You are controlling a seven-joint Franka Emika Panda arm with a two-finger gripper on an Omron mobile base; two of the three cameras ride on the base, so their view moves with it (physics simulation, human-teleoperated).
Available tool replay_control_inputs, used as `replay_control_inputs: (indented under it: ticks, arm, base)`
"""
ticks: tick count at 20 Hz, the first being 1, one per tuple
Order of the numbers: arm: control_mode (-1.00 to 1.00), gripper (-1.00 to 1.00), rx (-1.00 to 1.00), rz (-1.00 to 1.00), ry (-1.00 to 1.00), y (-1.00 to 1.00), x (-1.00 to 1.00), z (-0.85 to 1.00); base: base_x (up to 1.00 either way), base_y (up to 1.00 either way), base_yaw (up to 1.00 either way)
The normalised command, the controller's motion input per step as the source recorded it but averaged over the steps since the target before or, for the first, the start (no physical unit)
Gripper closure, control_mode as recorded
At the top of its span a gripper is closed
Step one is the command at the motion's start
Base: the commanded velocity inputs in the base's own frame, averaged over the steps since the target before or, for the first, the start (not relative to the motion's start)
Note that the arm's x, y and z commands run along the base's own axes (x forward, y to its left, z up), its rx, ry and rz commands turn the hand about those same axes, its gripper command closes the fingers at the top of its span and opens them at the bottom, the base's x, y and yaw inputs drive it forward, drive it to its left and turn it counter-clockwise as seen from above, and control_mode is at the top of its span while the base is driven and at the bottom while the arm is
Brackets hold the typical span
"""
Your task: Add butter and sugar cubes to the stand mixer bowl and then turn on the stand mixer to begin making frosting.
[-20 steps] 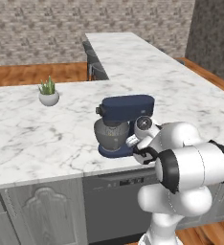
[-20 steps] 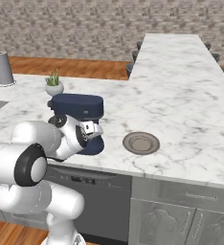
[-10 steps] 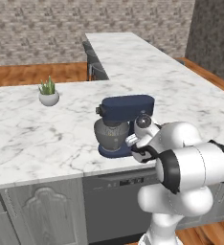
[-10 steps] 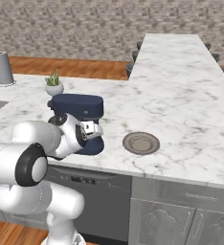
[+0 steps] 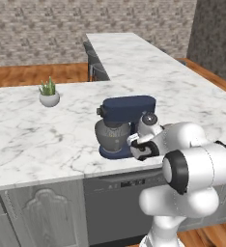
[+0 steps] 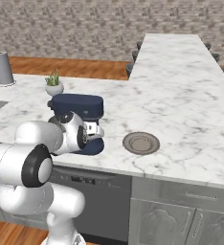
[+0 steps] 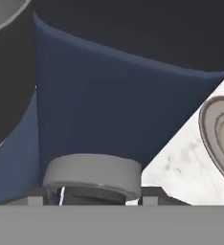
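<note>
So the navy stand mixer [image 5: 127, 116] sits near the front edge of the marble desk [image 5: 33, 140], with the dull grey stand mixer bowl [image 5: 112, 135] tucked under its head on the blue base. The arm has its tool [image 5: 140, 147] shoved right up against the mixer's right side, low down by the column. From the other side the tool [image 6: 92, 134] is pressed in close to the mixer body too. In the hand view there's a small round grey knob [image 7: 92, 174] sitting right between the two dark fingertips [image 7: 31, 197], with blue mixer wall behind it. The fingers are spread either side of that knob, but honestly I can't tell if they're actually squeezing it or just sitting around it.

Off to the right of the mixer there's a flat round grey plate [image 6: 140, 142] on the desk. A little potted plant [image 5: 49, 94] sits further back on the left, and a grey cylinder thing [image 6: 3, 68] stands in the far left corner.
</note>
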Motion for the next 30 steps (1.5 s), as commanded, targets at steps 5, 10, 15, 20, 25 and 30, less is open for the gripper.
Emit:
replay_control_inputs:
  ticks: [5, 10, 15, 20, 25, 30]
  arm:
    - [-1.0, 1.0, 0.2, -0.01, 0.0, -0.07, 0.22, 0.29]
    - [-1.0, 1.0, 0.2, -0.02, 0.04, -0.08, 0.35, 0.19]
    - [-1.0, 1.0, 0.21, -0.02, 0.08, -0.14, 0.4, 0.18]
    - [-1.0, 1.0, 0.22, -0.01, 0.09, -0.22, 0.35, 0.11]
    - [-1.0, 1.0, 0.24, 0.0, 0.11, -0.22, 0.43, 0.03]
    - [-1.0, 1.0, 0.25, 0.0, 0.08, -0.27, 0.36, 0.09]
  base:
    - [0.0, 0.0, 0.0]
    - [0.0, 0.0, 0.0]
    - [0.0, 0.0, 0.0]
    - [0.0, 0.0, 0.0]
    - [0.0, 0.0, 0.0]
    - [0.0, 0.0, 0.0]
